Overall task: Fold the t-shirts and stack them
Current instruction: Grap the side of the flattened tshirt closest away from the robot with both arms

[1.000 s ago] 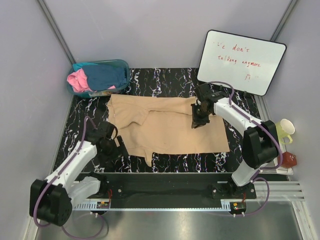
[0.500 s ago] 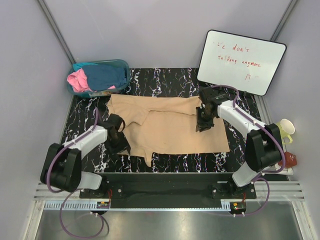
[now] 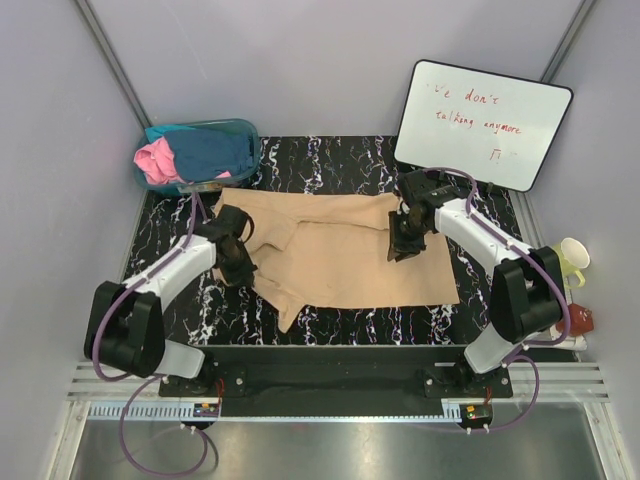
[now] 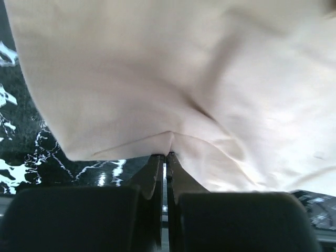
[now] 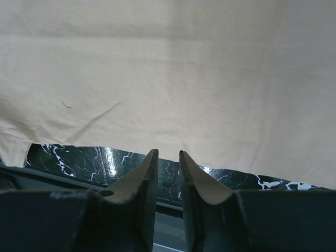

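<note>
Step in hand: the first fold of the tan shirt (image 3: 340, 262), which lies spread across the centre of the table (image 3: 330, 160).

- **Left gripper** (image 3: 238, 264): at the shirt's 9 o'clock edge, with its fingers (image 4: 153, 176) pressed together on a pinch of the cloth's edge.
- **Right gripper** (image 3: 400, 248): over the shirt toward 2 o'clock. Its fingers (image 5: 142, 178) stand nearly together with a slim gap. They hold no cloth.
- **Remaining items:** the pink shirt (image 3: 155, 160) and blue shirt (image 3: 215, 152) sit in the tub (image 3: 250, 135) at 10 o'clock, not yet folded.

Next move, as judged: carry the pinched edge toward 12 o'clock, low and taut, then lay it flat across the shirt's body.
</note>
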`<state>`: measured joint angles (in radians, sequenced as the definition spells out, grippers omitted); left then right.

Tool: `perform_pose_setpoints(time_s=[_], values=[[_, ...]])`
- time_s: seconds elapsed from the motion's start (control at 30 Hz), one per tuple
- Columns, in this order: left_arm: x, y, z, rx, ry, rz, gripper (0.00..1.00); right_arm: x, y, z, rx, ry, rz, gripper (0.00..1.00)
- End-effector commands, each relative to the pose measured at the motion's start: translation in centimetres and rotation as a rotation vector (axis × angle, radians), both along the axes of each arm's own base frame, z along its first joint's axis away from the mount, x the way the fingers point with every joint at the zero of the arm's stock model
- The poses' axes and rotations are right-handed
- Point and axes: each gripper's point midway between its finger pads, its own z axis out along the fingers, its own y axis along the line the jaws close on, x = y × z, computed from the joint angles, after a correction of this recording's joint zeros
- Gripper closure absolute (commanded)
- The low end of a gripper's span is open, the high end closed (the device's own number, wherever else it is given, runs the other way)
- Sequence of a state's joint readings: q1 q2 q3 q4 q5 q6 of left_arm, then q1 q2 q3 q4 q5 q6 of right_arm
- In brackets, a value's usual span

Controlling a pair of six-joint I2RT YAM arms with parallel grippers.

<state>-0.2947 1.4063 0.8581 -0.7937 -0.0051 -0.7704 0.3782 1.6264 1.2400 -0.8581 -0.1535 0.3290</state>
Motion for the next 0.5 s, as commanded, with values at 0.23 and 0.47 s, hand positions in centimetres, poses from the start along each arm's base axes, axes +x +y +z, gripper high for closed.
perform_pose_setpoints(time_s=[0.23,0.47], values=[[9.0,-2.4,7.2,-0.034,-0.234,-0.042,0.83,1.4,1.1,0.1,0.033,-0.012,0.052,0.69],[12.0,-4.7,5.0,-0.079,-0.182,-0.142,0.17,1.4,1.3,-0.5,0.040,0.003,0.056,0.69]])
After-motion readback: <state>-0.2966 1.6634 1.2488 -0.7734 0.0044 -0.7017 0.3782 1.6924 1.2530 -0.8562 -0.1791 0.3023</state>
